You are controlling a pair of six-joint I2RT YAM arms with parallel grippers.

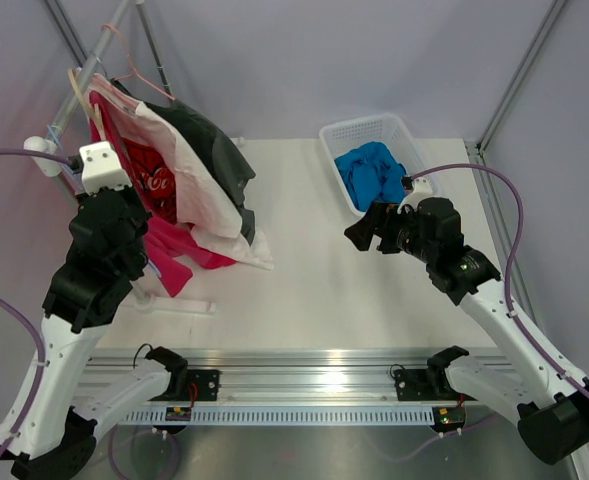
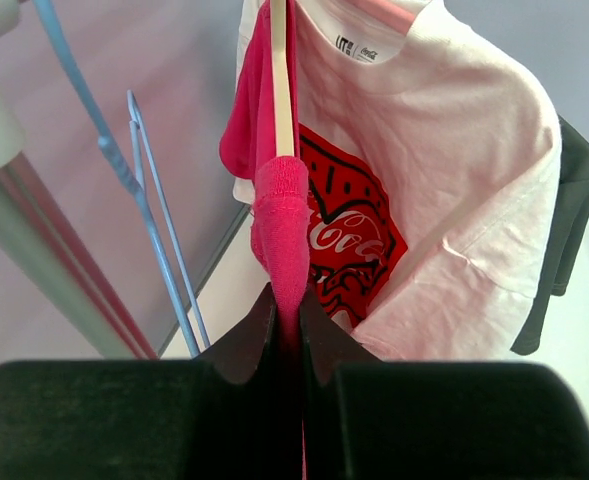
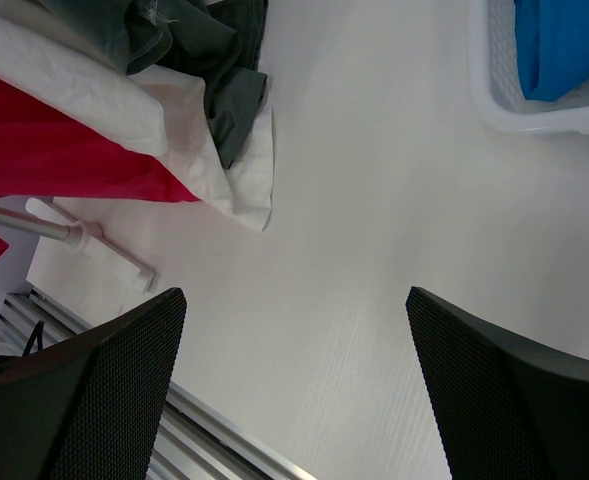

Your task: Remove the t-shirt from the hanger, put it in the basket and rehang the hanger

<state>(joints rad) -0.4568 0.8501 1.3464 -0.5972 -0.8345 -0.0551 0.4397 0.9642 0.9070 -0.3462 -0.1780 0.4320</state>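
The magenta-red t-shirt (image 1: pixel 174 255) hangs on the rack at the left, draped over the beige wooden hanger (image 1: pixel 82 100). In the left wrist view the hanger (image 2: pixel 282 90) shows edge-on, with the t-shirt (image 2: pixel 284 220) running down from it. My left gripper (image 2: pixel 286 312) is shut on a fold of that cloth just below the hanger's end. In the top view it (image 1: pixel 122 172) is raised against the clothes, fingers hidden. My right gripper (image 1: pixel 359 235) is open and empty above the table's middle; it also shows in the right wrist view (image 3: pixel 294 295), far from the t-shirt (image 3: pixel 54 140).
A white Coca-Cola t-shirt (image 2: pixel 454 200) and a dark t-shirt (image 2: pixel 574 220) hang beside the magenta one. Thin blue wire hangers (image 2: pixel 144 200) hang to its left. A white basket (image 1: pixel 406 135) with blue cloth (image 1: pixel 374 172) stands at the back right. The rack's foot (image 3: pixel 104 245) lies on the table.
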